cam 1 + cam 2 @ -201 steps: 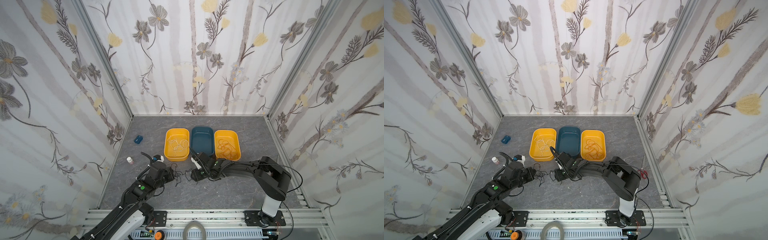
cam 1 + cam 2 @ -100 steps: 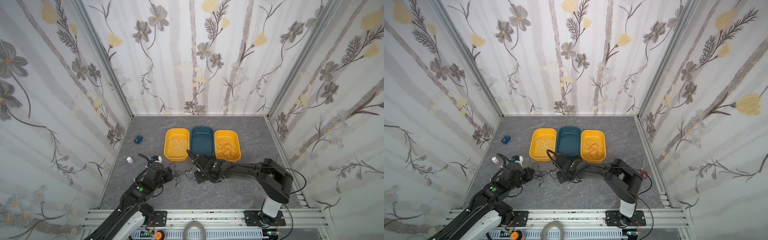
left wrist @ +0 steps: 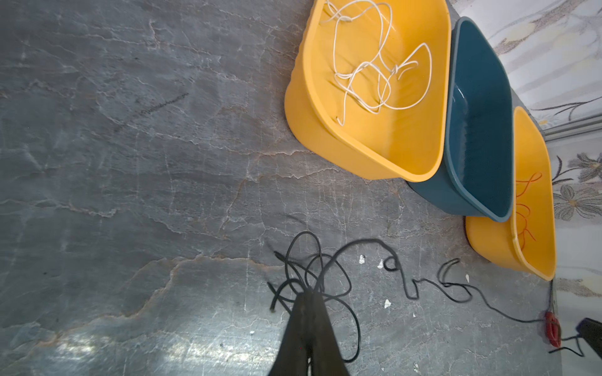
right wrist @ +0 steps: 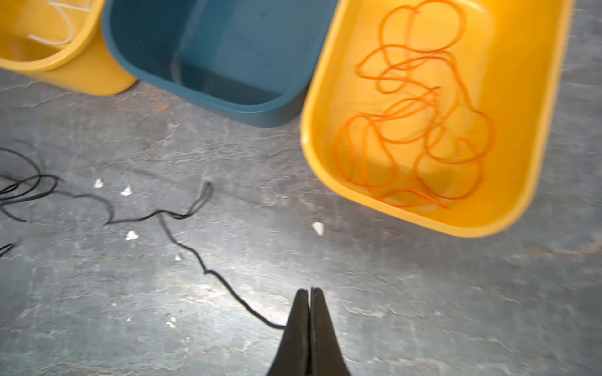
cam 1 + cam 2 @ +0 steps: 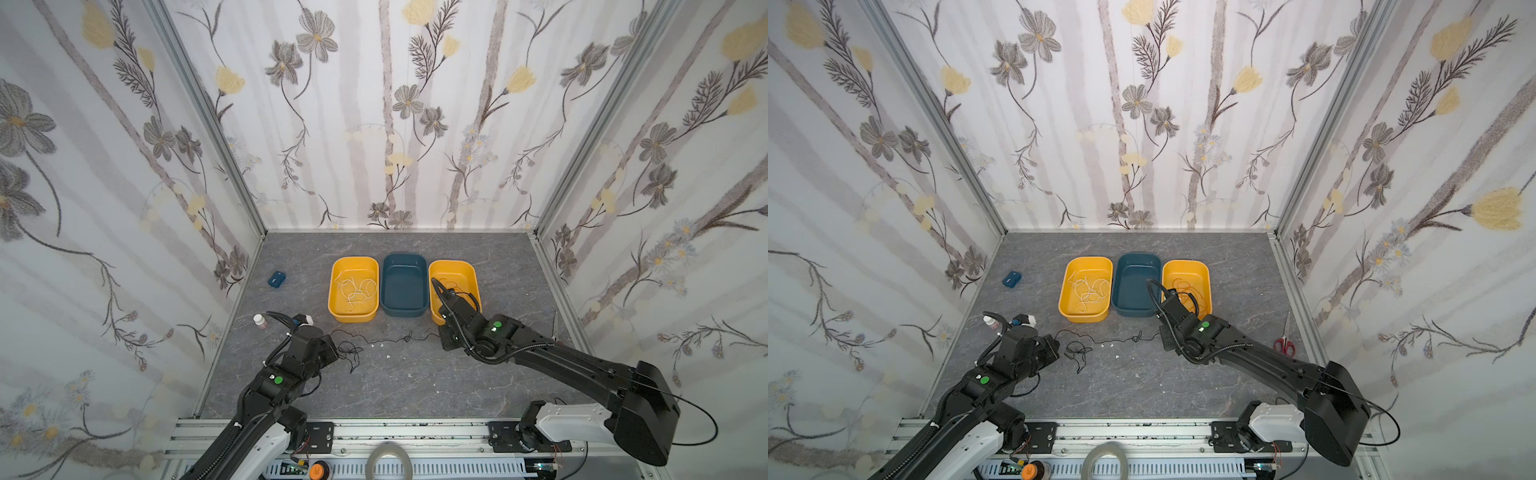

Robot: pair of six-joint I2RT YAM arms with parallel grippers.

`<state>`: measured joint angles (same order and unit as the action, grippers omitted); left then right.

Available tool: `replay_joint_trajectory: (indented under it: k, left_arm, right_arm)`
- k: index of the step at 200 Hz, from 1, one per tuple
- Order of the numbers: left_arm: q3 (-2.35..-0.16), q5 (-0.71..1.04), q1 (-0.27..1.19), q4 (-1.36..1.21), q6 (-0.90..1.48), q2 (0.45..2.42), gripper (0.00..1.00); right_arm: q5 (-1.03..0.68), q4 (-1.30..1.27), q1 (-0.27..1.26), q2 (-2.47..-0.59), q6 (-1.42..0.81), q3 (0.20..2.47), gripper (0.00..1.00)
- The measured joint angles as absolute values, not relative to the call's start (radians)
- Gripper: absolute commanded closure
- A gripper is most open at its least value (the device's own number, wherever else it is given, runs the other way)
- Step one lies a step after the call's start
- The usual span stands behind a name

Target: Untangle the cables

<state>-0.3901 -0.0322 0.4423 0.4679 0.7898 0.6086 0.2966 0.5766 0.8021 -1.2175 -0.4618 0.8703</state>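
A thin black cable (image 5: 376, 341) (image 5: 1113, 341) lies on the grey table between my two grippers. Its tangled end is bunched at my left gripper (image 5: 334, 351) (image 3: 309, 293), which is shut on several loops of it (image 3: 365, 240). The cable's other end runs to my right gripper (image 5: 441, 332) (image 4: 308, 289), shut on the strand (image 4: 204, 271) just in front of the right yellow bin (image 5: 473, 274). A white cable (image 5: 357, 289) lies coiled in the left yellow bin (image 5: 353, 318). An orange cable (image 4: 420, 130) lies in the right yellow bin.
An empty blue bin (image 5: 405, 309) stands between the yellow ones. A small white bottle (image 5: 259, 320) and a blue block (image 5: 276, 279) sit near the left wall. Red-handled scissors (image 5: 1284, 345) lie by the right wall. White scraps (image 5: 379, 344) dot the table.
My right gripper shut on the black cable and moved right, drawing the strand out across the table. The left gripper stayed shut on the tangle and shifted little.
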Motion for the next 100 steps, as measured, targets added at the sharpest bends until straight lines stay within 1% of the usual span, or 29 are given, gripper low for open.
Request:
replay_joint_trajectory:
  k: [28, 42, 77, 100]
  left_arm:
    - [-0.39, -0.03, 0.435, 0.469, 0.789, 0.606, 1.0]
    - [-0.389, -0.007, 0.435, 0.452, 0.788, 0.607, 1.0]
    - [-0.4, 0.125, 0.435, 0.362, 0.753, 0.649, 1.0]
    - [-0.446, 0.162, 0.439, 0.347, 0.72, 0.702, 1.0]
  right_arm:
    - [0.327, 0.634, 0.678, -1.084, -0.438, 0.857, 1.0]
    - [0.326, 0.657, 0.641, -1.03, -0.423, 0.855, 1.0]
    - [0.251, 0.664, 0.62, -0.968, -0.397, 0.87, 1.0]
    - [0.173, 0.657, 0.618, -0.956, -0.384, 0.902, 1.0]
